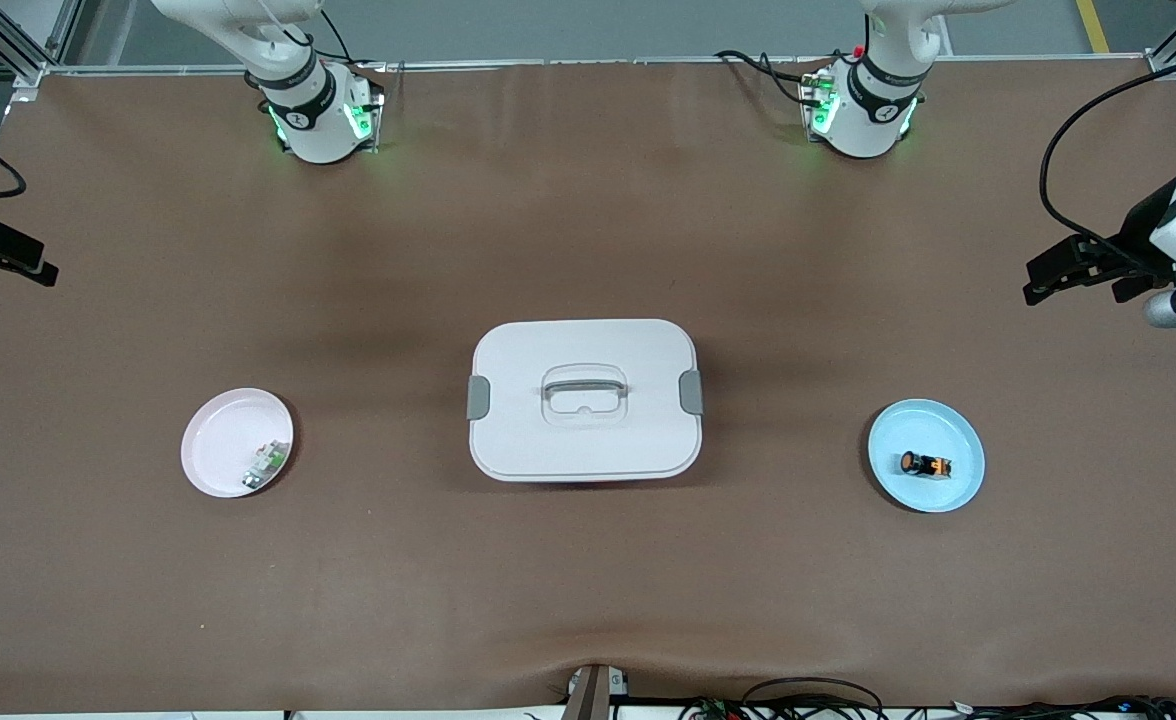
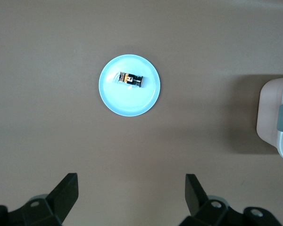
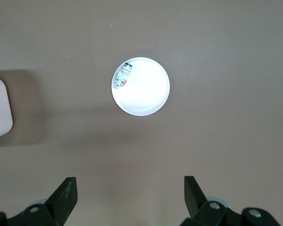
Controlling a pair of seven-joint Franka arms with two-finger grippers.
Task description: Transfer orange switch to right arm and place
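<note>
Left wrist view shows the orange switch (image 2: 130, 79) lying on its side in the blue plate (image 2: 148, 101), near the counter's left-arm end. Left gripper (image 2: 132, 200) hangs released above; it should descend centred, fingers across the black body. Right gripper (image 3: 130, 200) waits released.

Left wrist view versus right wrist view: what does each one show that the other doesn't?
Only the left wrist view shows the orange switch lying on the blue plate, with the open left gripper above the table. Only the right wrist view shows the small white-and-green part on the pale plate, under the open right gripper. Both show the brown table and an edge of the white lidded box.
</note>
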